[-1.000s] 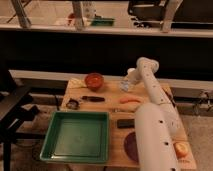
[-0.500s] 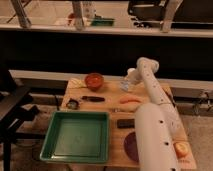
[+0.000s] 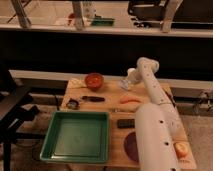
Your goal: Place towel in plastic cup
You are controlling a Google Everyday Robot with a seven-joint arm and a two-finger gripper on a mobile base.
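My white arm (image 3: 150,125) reaches from the front right up across the wooden table (image 3: 112,111) and bends down at the back. My gripper (image 3: 128,83) hangs at the back edge, right of the middle. A small pale, whitish object (image 3: 125,80) shows right at the gripper; it may be the plastic cup, but I cannot tell. A pale crumpled thing (image 3: 75,83), probably the towel, lies at the back left corner, just left of the orange bowl (image 3: 93,80). It is well apart from the gripper.
A green tray (image 3: 77,136) fills the front left. A dark tool (image 3: 93,98), a small dark object (image 3: 73,104), an orange oblong item (image 3: 130,100), a black bar (image 3: 126,122), a purple plate (image 3: 130,146) and an orange fruit (image 3: 181,149) lie on the table. A dark counter stands behind.
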